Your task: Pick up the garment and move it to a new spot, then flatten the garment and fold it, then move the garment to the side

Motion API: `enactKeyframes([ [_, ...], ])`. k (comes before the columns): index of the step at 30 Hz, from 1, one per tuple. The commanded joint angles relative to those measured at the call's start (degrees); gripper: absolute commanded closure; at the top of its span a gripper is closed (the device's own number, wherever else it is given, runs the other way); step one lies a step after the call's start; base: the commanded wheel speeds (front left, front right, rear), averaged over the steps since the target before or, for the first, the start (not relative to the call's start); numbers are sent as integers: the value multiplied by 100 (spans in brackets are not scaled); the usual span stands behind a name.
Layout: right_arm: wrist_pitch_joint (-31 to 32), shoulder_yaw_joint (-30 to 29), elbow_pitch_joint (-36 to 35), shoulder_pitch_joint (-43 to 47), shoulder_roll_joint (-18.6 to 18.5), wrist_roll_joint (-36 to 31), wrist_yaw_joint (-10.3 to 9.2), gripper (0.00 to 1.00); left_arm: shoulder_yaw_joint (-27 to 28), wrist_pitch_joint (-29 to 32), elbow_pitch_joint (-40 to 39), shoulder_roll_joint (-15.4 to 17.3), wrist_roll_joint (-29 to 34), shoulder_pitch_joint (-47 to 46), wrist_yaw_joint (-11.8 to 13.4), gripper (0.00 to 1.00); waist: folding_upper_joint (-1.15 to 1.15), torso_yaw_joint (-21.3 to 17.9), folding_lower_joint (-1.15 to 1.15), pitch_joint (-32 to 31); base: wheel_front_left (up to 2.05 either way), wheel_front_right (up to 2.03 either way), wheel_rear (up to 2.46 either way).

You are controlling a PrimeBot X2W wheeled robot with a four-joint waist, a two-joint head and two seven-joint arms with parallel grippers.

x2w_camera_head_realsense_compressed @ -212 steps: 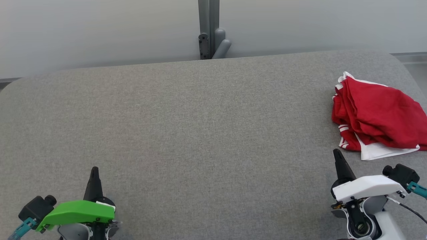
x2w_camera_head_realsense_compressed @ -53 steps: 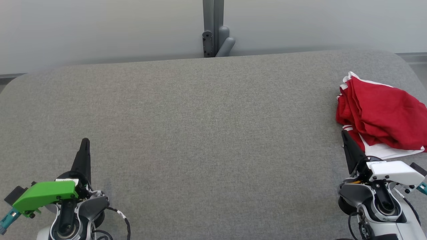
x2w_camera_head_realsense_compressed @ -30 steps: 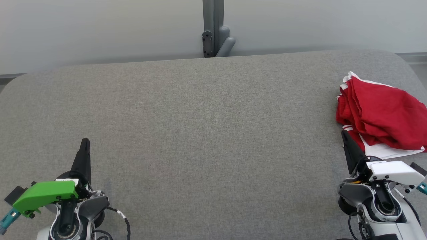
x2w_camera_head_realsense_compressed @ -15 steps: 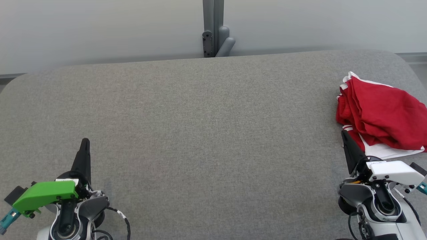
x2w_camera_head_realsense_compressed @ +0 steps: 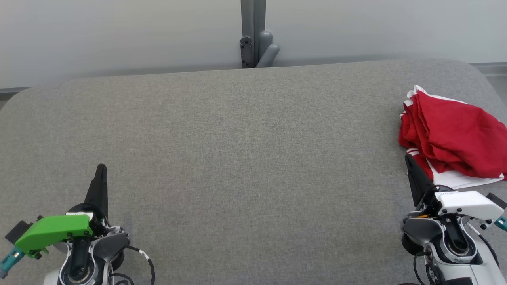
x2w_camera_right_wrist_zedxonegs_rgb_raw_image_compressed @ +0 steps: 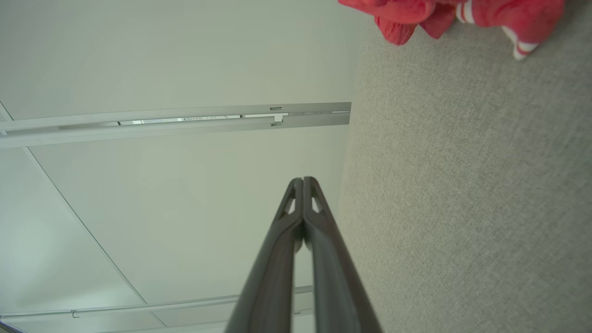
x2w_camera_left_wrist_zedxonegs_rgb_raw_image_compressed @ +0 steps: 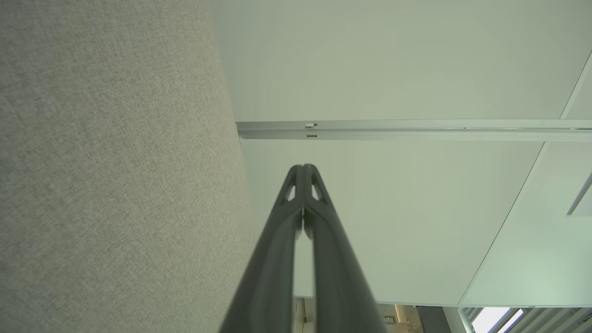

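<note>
Head view: nearest the robot, the left pincer sat at the lower left over the grey worktop, its two dark fingers pressed together into one point and holding nothing. The right pincer sat at the lower right, also pressed together and empty. Its tip lay just beside the near edge of the garment; whether it touched the cloth I could not tell. In both wrist views the finger pairs met at their tips with no cloth between them.

Farther off, at the right end of the worktop, lay the garment. It was red with white trim, in loose stacked layers, with a white edge sticking out toward the robot, and the picture's right border cut part of it off. Beyond the far edge stood a pale wall and a grey post.

By my judgement the scene fit two stages. It could have been a garment roughly folded and set at the side with the arms at rest, or a rumpled heap waiting to be carried to the middle. The uneven layers did not settle which, so I name no next move. Were the cloth to be handled at all, the right pincer was the nearer one, and it would have to spread before it could take an edge
</note>
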Motion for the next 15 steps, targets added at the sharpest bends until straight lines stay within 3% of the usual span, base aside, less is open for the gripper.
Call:
enactKeyframes([
  [1,-18,-1,-20,-18,-42,43,2,100,2,12,-2,36,-9,-65,-21,100,0,0,0,0,0,0,0],
  [15,-22,9,-20,-16,-50,55,2,100,2,11,-2,36,-9,-65,-21,100,0,0,0,0,0,0,0],
])
